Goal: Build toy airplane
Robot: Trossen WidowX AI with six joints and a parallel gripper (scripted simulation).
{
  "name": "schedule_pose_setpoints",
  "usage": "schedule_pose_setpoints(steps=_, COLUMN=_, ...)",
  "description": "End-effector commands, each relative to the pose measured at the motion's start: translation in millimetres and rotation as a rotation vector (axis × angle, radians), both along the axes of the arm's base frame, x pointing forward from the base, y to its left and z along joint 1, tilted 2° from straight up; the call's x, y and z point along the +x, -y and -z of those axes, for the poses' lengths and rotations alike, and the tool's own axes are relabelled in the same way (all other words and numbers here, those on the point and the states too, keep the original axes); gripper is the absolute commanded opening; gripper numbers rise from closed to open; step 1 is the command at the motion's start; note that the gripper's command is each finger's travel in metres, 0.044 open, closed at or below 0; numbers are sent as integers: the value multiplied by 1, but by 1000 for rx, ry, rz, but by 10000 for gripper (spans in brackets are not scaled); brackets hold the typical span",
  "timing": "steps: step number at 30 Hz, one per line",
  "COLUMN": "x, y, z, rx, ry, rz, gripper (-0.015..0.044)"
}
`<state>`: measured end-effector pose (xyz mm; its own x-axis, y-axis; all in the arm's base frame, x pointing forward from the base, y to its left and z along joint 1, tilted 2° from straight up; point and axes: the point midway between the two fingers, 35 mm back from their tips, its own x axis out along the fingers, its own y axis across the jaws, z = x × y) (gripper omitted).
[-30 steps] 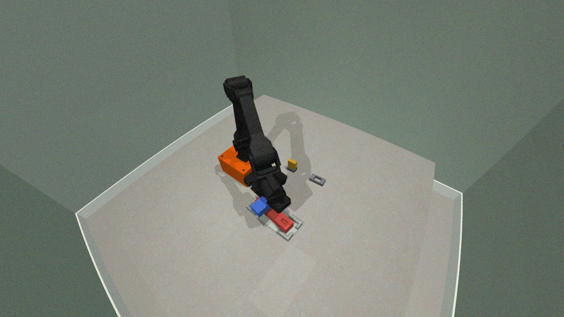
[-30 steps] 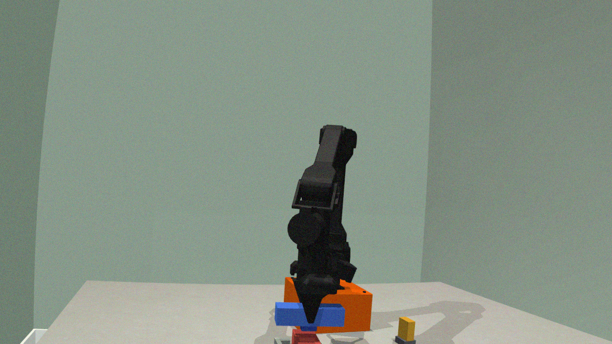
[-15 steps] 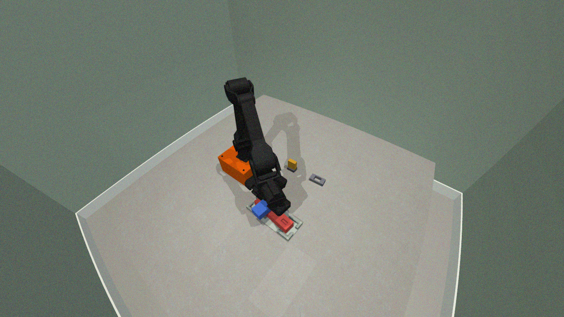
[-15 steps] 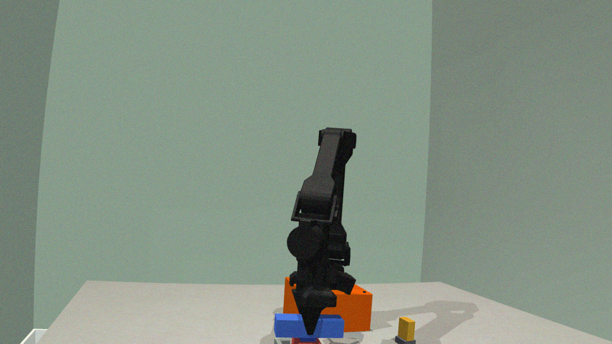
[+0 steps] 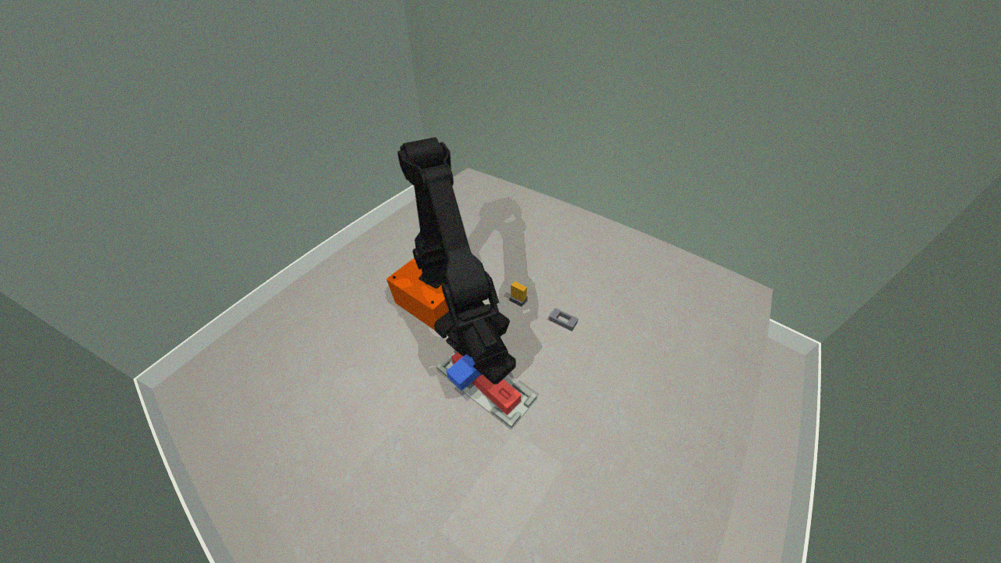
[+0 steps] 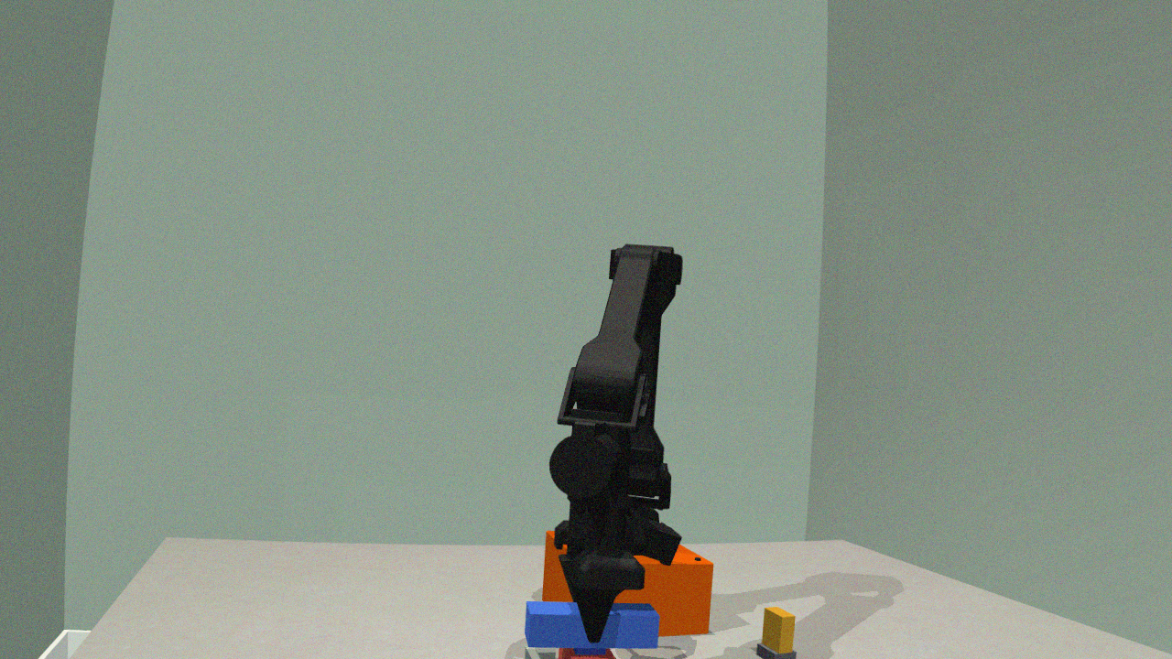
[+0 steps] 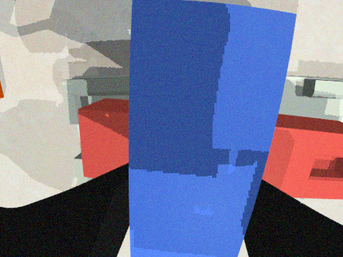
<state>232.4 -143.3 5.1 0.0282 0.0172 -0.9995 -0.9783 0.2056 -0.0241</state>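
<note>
The red fuselage [image 5: 511, 403] [image 6: 586, 656] [image 7: 103, 143] lies in the pale cradle [image 5: 514, 422] [image 7: 76, 111]. My gripper [image 5: 482, 371] [image 6: 593, 635] [image 7: 189, 173] is shut on the blue wing [image 5: 460, 373] [image 6: 548, 627] [image 7: 175, 89], which lies across the fuselage, very low over it. In the exterior view a thin strip of the wing's tab shows between wing and fuselage; how deep it is in the socket is hidden. The other socket shows open at one end of the fuselage. The yellow tail fin [image 5: 518, 291] [image 6: 775, 631] stands upright in a small dark grey holder [image 5: 516, 301] [image 6: 774, 652].
An empty grey holder [image 5: 570, 324] with a rectangular opening lies to the right of the tail fin in the top view. The arm's orange base [image 5: 413, 299] [image 6: 684, 602] stands behind the cradle. A low pale-edged wall [image 5: 273, 280] bounds the table.
</note>
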Motion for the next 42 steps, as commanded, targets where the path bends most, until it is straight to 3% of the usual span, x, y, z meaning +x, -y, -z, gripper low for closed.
schedule_pose_setpoints(steps=1, x=0, y=0, z=0, rx=0, ry=1, rz=0, gripper=161)
schedule_pose_setpoints(steps=12, x=0, y=0, z=0, rx=0, ry=1, rz=0, gripper=440)
schedule_pose_setpoints(steps=17, x=0, y=0, z=-3, rx=0, ry=1, rz=0, gripper=440)
schedule_pose_setpoints(steps=23, x=-2, y=2, z=-84, rx=-1, ry=4, rz=1, gripper=440)
schedule_pose_setpoints(steps=31, x=3, y=5, z=-87, rx=-1, ry=4, rz=17, gripper=440)
schedule_pose_setpoints(steps=42, x=3, y=5, z=-88, rx=30, ry=-13, rz=1050, gripper=440)
